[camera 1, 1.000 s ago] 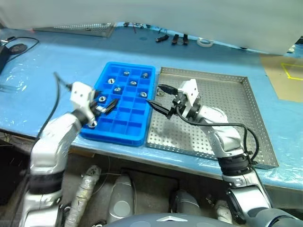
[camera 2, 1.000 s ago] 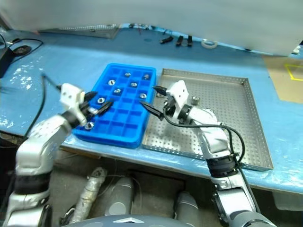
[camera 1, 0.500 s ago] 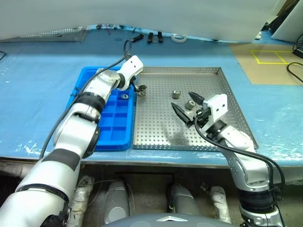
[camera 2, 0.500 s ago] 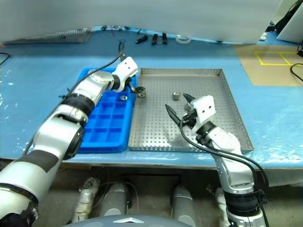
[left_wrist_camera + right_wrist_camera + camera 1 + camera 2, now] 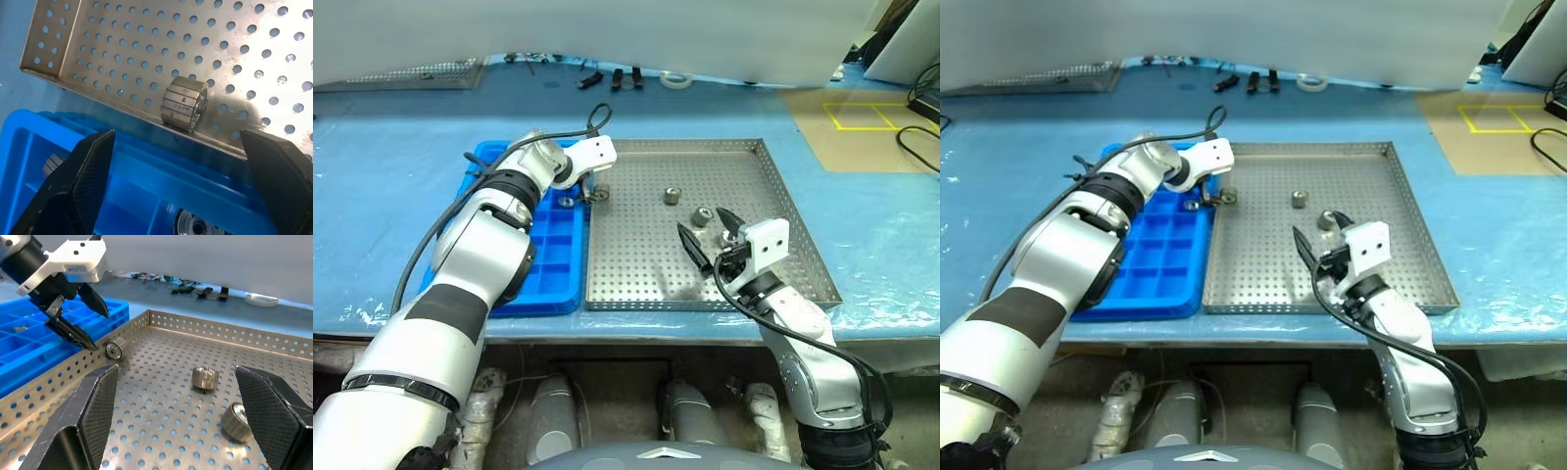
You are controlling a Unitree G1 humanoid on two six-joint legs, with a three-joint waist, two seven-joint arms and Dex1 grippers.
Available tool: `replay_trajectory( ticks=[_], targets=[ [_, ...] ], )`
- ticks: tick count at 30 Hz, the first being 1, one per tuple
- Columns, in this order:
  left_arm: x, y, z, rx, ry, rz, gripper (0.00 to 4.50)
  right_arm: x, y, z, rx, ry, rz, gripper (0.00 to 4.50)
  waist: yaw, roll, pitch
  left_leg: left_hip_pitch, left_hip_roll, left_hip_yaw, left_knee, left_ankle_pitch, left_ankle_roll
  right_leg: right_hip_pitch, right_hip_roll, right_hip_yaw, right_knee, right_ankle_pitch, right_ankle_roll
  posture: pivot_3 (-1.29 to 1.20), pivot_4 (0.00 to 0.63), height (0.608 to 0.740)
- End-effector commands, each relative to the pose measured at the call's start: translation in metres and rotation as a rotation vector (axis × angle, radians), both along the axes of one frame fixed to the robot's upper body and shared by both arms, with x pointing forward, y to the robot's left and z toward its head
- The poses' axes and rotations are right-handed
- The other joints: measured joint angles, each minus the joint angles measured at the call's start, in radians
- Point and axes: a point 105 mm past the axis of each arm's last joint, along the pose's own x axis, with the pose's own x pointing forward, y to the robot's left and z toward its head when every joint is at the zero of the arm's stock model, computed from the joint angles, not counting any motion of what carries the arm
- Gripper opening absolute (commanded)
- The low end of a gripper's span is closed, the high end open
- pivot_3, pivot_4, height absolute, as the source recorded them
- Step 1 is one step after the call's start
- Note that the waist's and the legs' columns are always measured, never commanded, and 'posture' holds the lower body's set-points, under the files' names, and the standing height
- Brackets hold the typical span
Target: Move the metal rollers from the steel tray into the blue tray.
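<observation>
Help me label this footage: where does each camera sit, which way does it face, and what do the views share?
Head, left and right eye: looks forward and down on the steel tray and blue tray; both arms show.
Left wrist: looks along the open left gripper at a metal roller against the tray's rim.
Right wrist: looks across the tray past the open right gripper toward the left gripper.
Shared: that rim roller shows in all.

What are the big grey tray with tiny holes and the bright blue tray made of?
The big grey steel tray looks like thin metal: dull silvery sheen, punched holes. The bright blue tray looks like moulded plastic: smooth, evenly coloured compartment walls.
</observation>
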Motion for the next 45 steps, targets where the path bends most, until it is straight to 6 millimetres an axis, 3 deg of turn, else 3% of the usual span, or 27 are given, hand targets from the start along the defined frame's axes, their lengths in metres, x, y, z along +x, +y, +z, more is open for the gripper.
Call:
replay_trajectory(
  ticks=[1, 7, 14, 17, 21, 23, 24, 26, 29, 34, 45],
  targets=[
    [0.002, 0.002, -0.003, -0.015, -0.023, 0.022, 4.31, -0.008, -0.005, 0.004, 0.005, -0.039, -0.015, 4.02, -0.002, 0.000, 0.000, 0.001, 0.000, 0.000, 0.000, 0.000, 0.000, 0.001, 0.000, 0.000, 0.000, 0.000, 0.000, -0.39, 0.150, 0.740],
    [0.000, 0.027, -0.025, 0.058, 0.013, 0.082, 4.31, -0.020, -0.009, 0.000, 0.007, -0.030, -0.024, 4.02, -0.024, 0.000, 0.000, 0.005, 0.000, 0.002, -0.001, 0.000, 0.000, 0.002, 0.000, 0.001, 0.000, 0.000, 0.000, -0.39, 0.150, 0.740],
    [0.004, 0.048, -0.021, 0.078, -0.021, 0.157, 4.31, -0.026, -0.010, 0.000, 0.002, -0.029, -0.024, 4.02, -0.057, 0.000, 0.000, 0.008, 0.001, 0.002, -0.003, 0.000, 0.000, 0.002, 0.001, 0.002, -0.001, 0.000, 0.000, -0.38, 0.150, 0.740],
    [0.004, 0.056, -0.021, 0.091, -0.020, 0.160, 3.72, -0.026, -0.012, -0.001, 0.000, -0.029, -0.027, 4.02, -0.060, 0.000, 0.000, 0.008, 0.001, 0.002, -0.003, 0.000, 0.000, 0.002, 0.001, 0.002, -0.001, 0.000, 0.000, -0.38, 0.150, 0.740],
    [0.005, 0.065, -0.022, 0.099, -0.034, 0.196, 2.53, -0.024, -0.012, -0.002, 0.001, -0.031, -0.027, 4.02, -0.069, 0.000, 0.000, 0.008, 0.001, 0.002, -0.004, 0.000, 0.000, 0.002, 0.002, 0.003, -0.002, 0.000, 0.000, -0.38, 0.150, 0.740],
    [0.003, 0.068, -0.025, 0.111, -0.023, 0.190, 2.53, -0.022, -0.013, -0.003, 0.002, -0.032, -0.028, 4.02, -0.078, 0.000, 0.000, 0.008, 0.001, 0.002, -0.004, 0.000, 0.000, 0.002, 0.002, 0.003, -0.002, 0.000, 0.000, -0.38, 0.150, 0.740],
    [0.002, 0.070, -0.026, 0.117, -0.008, 0.180, 2.30, -0.020, -0.013, -0.003, 0.004, -0.033, -0.029, 4.02, -0.082, 0.000, 0.000, 0.008, 0.001, 0.002, -0.004, 0.000, 0.000, 0.002, 0.002, 0.003, -0.002, 0.000, -0.001, -0.38, 0.150, 0.740],
    [0.000, 0.071, -0.028, 0.117, 0.008, 0.173, 1.96, -0.018, -0.012, -0.003, 0.006, -0.034, -0.030, 4.02, -0.084, 0.000, 0.000, 0.008, 0.001, 0.002, -0.004, 0.000, 0.000, 0.002, 0.002, 0.003, -0.002, 0.000, -0.001, -0.38, 0.150, 0.740],
    [-0.001, 0.072, -0.030, 0.108, 0.021, 0.170, 1.05, -0.015, -0.010, -0.001, 0.008, -0.039, -0.029, 4.02, -0.084, 0.000, 0.000, 0.009, 0.001, 0.002, -0.005, 0.000, 0.000, 0.002, 0.002, 0.003, -0.002, 0.000, -0.001, -0.38, 0.150, 0.740],
    [-0.003, 0.069, -0.028, 0.041, 0.046, 0.157, 0.74, -0.011, -0.007, 0.006, 0.012, -0.052, -0.026, 4.02, -0.083, 0.000, 0.000, 0.009, 0.001, 0.003, -0.005, 0.000, 0.000, 0.002, 0.002, 0.004, -0.002, 0.000, -0.001, -0.37, 0.150, 0.740],
    [-0.012, 0.041, 0.007, -0.319, 0.116, -0.013, 0.74, -0.006, -0.001, 0.015, 0.019, -0.067, -0.010, 4.02, -0.062, 0.000, 0.000, 0.007, 0.001, 0.004, -0.008, 0.000, 0.000, 0.001, 0.002, 0.003, -0.005, 0.000, -0.002, -0.34, 0.150, 0.740]
  ],
)
